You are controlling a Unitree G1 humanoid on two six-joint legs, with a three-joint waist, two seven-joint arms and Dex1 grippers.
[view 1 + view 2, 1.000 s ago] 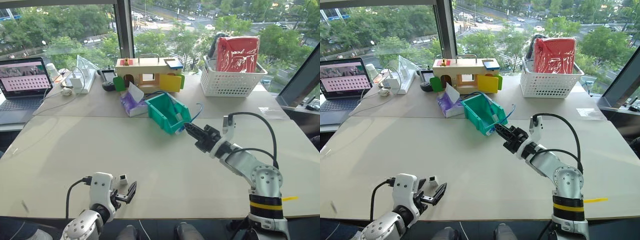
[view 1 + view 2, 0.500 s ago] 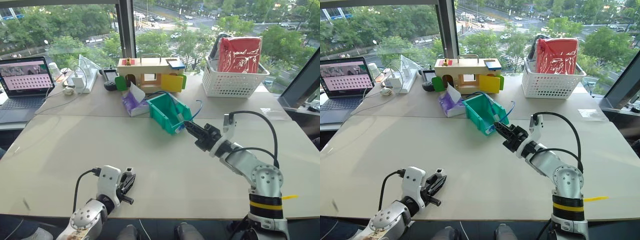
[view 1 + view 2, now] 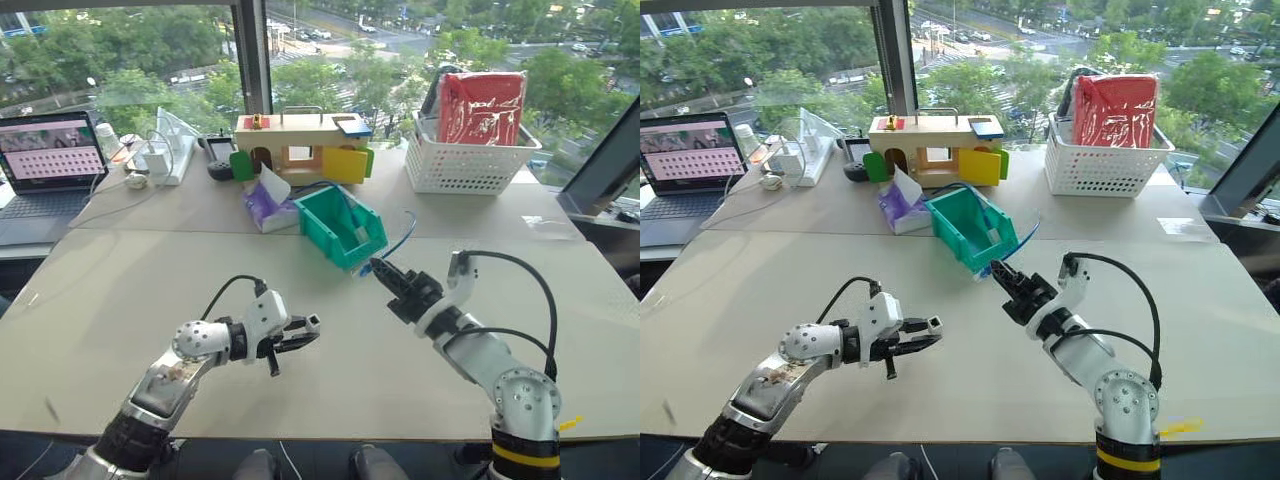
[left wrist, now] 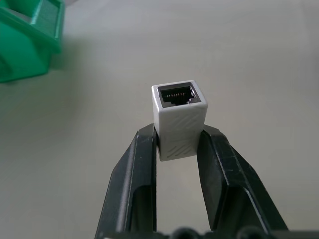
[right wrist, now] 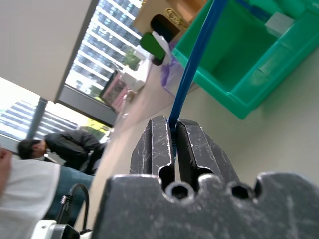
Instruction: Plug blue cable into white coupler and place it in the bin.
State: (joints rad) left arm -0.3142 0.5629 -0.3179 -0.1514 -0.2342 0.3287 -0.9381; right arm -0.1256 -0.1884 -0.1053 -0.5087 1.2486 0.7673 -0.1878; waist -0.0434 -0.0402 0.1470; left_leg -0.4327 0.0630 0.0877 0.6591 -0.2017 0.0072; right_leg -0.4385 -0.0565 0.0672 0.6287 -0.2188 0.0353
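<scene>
The white coupler (image 4: 179, 117) is a tiny block with a dark socket face, and my left gripper (image 4: 179, 144) is shut on its lower half. That gripper (image 3: 305, 332) hangs above the table's middle and points right, toward my right gripper (image 3: 378, 268). The right gripper (image 5: 172, 124) is shut on the thin blue cable (image 5: 197, 55), just in front of the teal-green bin (image 3: 362, 250). From its fingers the blue cable (image 3: 405, 235) arcs back toward the bin. The plug sticks out just past the fingertips. A gap of bare table separates the two grippers.
Behind the bin lie a purple tissue pack (image 3: 265, 205) and a wooden toy house (image 3: 300, 150). A white lattice basket (image 3: 465, 165) holding a red bag stands at the back right. A laptop (image 3: 50, 160) sits at the far left. A person (image 5: 75, 144) shows beyond the table.
My left gripper shut on the coupler, lifted it off the table and swung in toward the middle. My right gripper stayed beside the bin with the cable.
</scene>
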